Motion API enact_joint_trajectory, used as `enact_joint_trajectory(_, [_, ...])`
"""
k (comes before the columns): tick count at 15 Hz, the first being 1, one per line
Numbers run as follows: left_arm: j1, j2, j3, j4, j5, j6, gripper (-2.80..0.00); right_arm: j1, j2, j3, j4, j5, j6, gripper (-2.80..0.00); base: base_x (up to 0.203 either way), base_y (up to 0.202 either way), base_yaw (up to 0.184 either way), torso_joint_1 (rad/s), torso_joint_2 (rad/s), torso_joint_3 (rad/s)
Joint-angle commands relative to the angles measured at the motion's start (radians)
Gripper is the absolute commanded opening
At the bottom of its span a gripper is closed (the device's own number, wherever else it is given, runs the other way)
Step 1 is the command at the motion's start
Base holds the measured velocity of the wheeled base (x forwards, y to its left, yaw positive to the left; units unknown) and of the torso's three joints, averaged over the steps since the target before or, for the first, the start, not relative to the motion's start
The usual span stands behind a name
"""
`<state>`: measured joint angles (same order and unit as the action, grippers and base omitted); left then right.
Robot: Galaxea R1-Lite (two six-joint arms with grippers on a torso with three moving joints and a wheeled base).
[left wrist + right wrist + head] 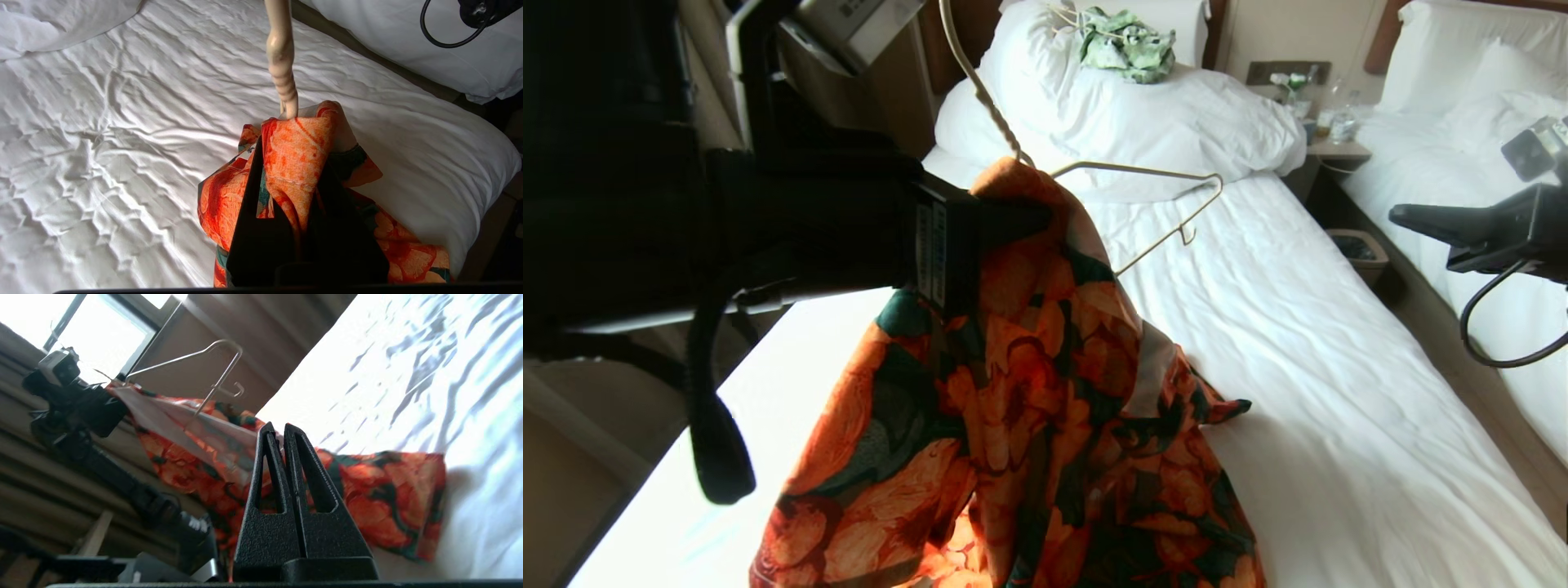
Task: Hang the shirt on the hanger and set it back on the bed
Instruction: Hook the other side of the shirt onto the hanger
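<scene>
The orange-flowered shirt (1029,392) hangs over the bed (1298,408), its lower part bunched on the sheet. My left gripper (1005,220) is shut on a fold of the shirt (294,147) just under the hanger's twisted neck (282,61). One shoulder of the cream hanger (1143,171) sticks out bare on the right, with its notch hook free; the other shoulder is hidden under the cloth. My right gripper (1413,219) hovers off the bed's right side, apart from the shirt (388,490). This gripper (278,426) is shut with nothing between its fingers and points toward the hanger (216,367).
A pale green garment (1127,41) with its own hanger lies on the bulky duvet (1135,114) at the head of the bed. A twin bed (1462,98) stands to the right. Between the beds are a nightstand (1339,151) with bottles and a waste bin (1360,249).
</scene>
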<state>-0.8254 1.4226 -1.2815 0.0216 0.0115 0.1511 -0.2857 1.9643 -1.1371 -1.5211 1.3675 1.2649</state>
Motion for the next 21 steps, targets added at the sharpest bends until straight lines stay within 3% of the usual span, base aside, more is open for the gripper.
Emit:
enact_joint_trajectory(1, [-0.007, 0.020, -0.004, 0.000, 0.001, 0.001, -2.80, 0.020, 0.056, 0.013, -0.009, -0.184, -0.087, -2.80, 0.000, 0.000, 0.000, 0.000, 0.00, 0.000])
enact_joint_trajectory(2, [-0.012, 0.022, -0.004, 0.000, 0.001, 0.001, -2.80, 0.027, 0.085, 0.015, -0.009, -0.235, -0.186, -2.80, 0.000, 0.000, 0.000, 0.000, 0.00, 0.000])
enact_joint_trajectory(3, [-0.012, 0.030, -0.008, -0.001, 0.001, 0.002, -2.80, 0.038, 0.093, 0.011, 0.005, -0.298, -0.231, -2.80, 0.000, 0.000, 0.000, 0.000, 0.00, 0.000])
enact_joint_trajectory(4, [-0.011, 0.040, -0.021, -0.001, 0.002, 0.002, -2.80, 0.055, 0.089, 0.007, 0.077, -0.348, -0.286, -2.80, 0.000, 0.000, 0.000, 0.000, 0.00, 0.000])
enact_joint_trajectory(6, [-0.013, 0.045, -0.047, 0.001, 0.003, 0.003, -2.80, 0.095, 0.075, -0.007, 0.261, -0.469, -0.471, -2.80, 0.000, 0.000, 0.000, 0.000, 0.00, 0.000])
enact_joint_trajectory(7, [-0.012, 0.054, -0.062, 0.001, 0.004, 0.003, -2.80, 0.140, 0.048, -0.021, 0.413, -0.560, -0.543, -2.80, 0.000, 0.000, 0.000, 0.000, 0.00, 0.000])
enact_joint_trajectory(9, [-0.014, 0.051, -0.059, 0.006, 0.004, 0.002, -2.80, 0.221, -0.031, -0.071, 0.768, -0.639, -0.616, -2.80, 0.000, 0.000, 0.000, 0.000, 0.00, 0.000])
enact_joint_trajectory(12, [-0.018, 0.035, -0.053, 0.034, 0.004, 0.002, -2.80, 0.322, -0.106, -0.326, 1.565, -0.719, -0.720, -2.80, 0.000, 0.000, 0.000, 0.000, 0.00, 0.000])
enact_joint_trajectory(13, [-0.017, 0.032, -0.050, 0.035, 0.004, 0.002, -2.80, 0.372, -0.119, -0.446, 1.817, -0.783, -0.782, -2.80, 0.000, 0.000, 0.000, 0.000, 0.00, 0.000])
enact_joint_trajectory(14, [-0.018, 0.029, -0.050, 0.036, 0.004, 0.002, -2.80, 0.424, -0.136, -0.530, 1.982, -0.837, -0.821, -2.80, 0.000, 0.000, 0.000, 0.000, 0.00, 0.000])
enact_joint_trajectory(17, [-0.017, 0.025, -0.052, 0.037, 0.005, 0.002, -2.80, 0.548, -0.189, -0.607, 2.248, -0.924, -0.901, -2.80, 0.000, 0.000, 0.000, 0.000, 0.00, 0.000])
enact_joint_trajectory(19, [-0.014, 0.025, -0.054, 0.037, 0.005, 0.002, -2.80, 0.602, -0.136, -0.687, 2.441, -0.934, -0.969, -2.80, 0.000, 0.000, 0.000, 0.000, 0.00, 0.000])
enact_joint_trajectory(21, [-0.014, 0.019, -0.053, 0.037, 0.010, 0.002, -2.80, 0.635, -0.052, -0.753, 2.551, -0.935, -1.000, -2.80, 0.000, 0.000, 0.000, 0.000, 0.00, 0.000])
